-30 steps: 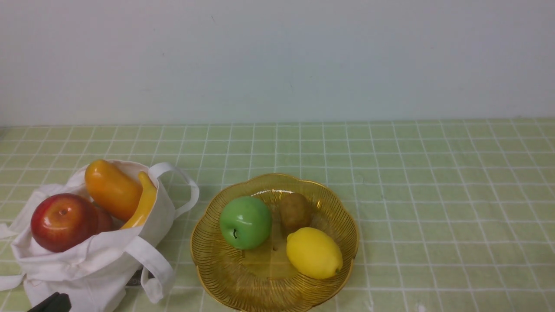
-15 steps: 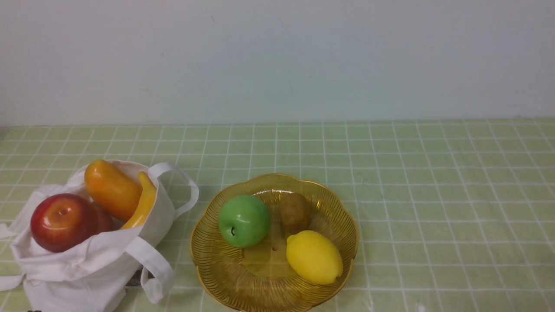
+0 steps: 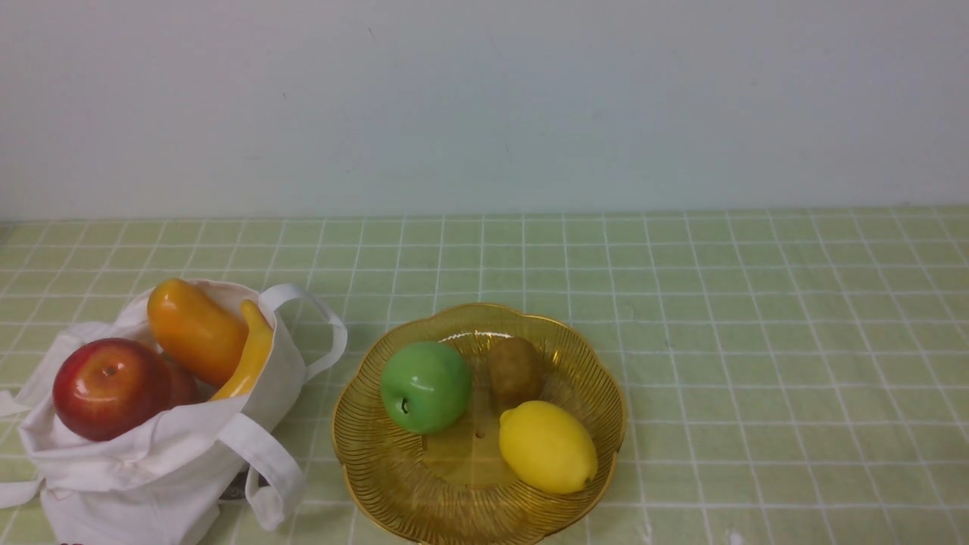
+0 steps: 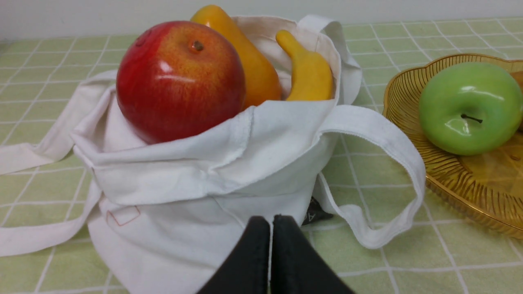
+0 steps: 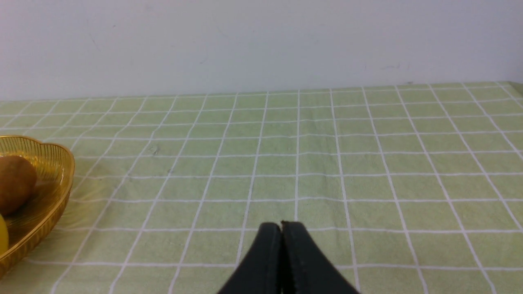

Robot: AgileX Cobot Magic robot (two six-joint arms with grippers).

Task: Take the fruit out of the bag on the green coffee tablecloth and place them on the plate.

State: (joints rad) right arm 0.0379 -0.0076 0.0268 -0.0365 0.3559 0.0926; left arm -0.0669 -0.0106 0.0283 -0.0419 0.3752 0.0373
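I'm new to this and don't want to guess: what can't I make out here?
- Bag's depths: front view, hidden by its cloth and fruit.
- Reddish fruit: front view, mostly behind the red apple.
- Dark tag: left wrist view, partly under the bag.
- Plate: right wrist view, cut by the edge.

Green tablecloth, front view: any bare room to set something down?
Bare: right of the amber glass plate; also behind it, up to the wall. Crowded: the strip between plate and white tote bag, where its handles spread.
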